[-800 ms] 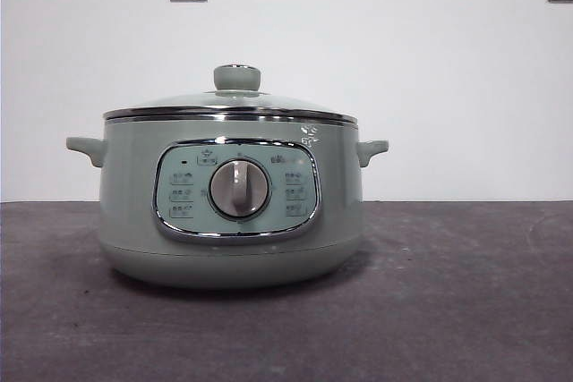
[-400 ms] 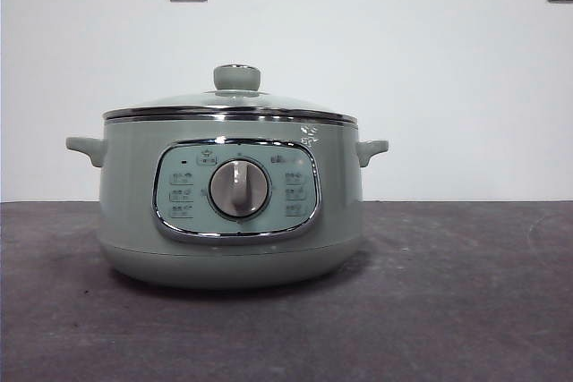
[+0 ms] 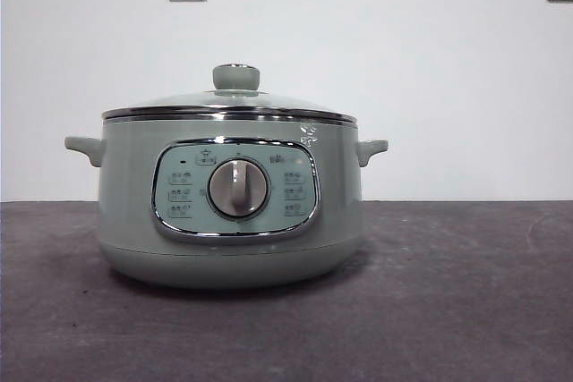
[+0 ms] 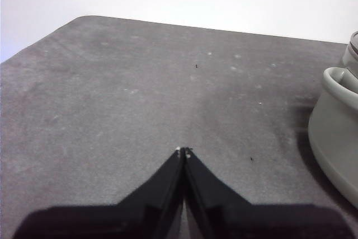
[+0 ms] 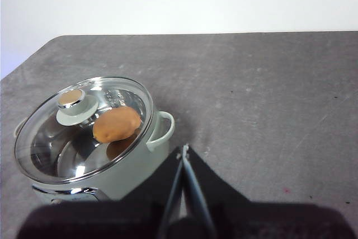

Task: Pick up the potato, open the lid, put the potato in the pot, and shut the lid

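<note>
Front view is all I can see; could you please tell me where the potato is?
Observer: The potato lies inside the pot, visible through the glass lid in the right wrist view.
Operator: Where are the grippers?
Observer: The right gripper is shut, above the table beside the pot, holding nothing.
Operator: And the left?
Observer: The left gripper is shut too, over the table, apart from the pot's side handle.

text: none legible | pot (image 3: 231, 212) panel (image 3: 235, 189): markings too small to read
</note>
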Action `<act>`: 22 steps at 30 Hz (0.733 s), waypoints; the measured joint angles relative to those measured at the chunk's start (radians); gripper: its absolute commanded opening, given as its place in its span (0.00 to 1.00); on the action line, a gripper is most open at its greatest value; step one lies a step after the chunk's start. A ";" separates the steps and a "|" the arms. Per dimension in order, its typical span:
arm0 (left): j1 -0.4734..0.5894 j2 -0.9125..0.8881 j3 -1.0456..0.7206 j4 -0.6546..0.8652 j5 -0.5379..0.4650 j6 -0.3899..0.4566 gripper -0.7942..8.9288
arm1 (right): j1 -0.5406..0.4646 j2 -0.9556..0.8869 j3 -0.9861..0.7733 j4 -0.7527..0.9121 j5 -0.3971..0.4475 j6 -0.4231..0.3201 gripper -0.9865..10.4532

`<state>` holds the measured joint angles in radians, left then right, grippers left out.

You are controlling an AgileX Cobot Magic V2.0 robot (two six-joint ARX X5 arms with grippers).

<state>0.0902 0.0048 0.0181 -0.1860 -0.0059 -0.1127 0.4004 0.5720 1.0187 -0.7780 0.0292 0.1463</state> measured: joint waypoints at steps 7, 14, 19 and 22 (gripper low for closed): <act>0.000 0.000 0.000 0.000 0.001 0.000 0.08 | 0.000 0.000 0.000 0.000 0.000 0.000 0.09; 0.000 0.000 0.000 0.000 0.001 0.000 0.08 | 0.000 0.000 0.000 0.000 0.000 0.000 0.09; 0.000 0.000 0.000 0.000 0.001 0.000 0.08 | 0.000 0.000 0.000 0.000 0.000 -0.003 0.09; 0.000 0.000 0.000 0.000 0.001 0.000 0.08 | 0.000 -0.001 0.000 -0.023 0.000 -0.016 0.09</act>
<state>0.0902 0.0048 0.0181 -0.1856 -0.0051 -0.1131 0.4007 0.5709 1.0187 -0.8013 0.0296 0.1303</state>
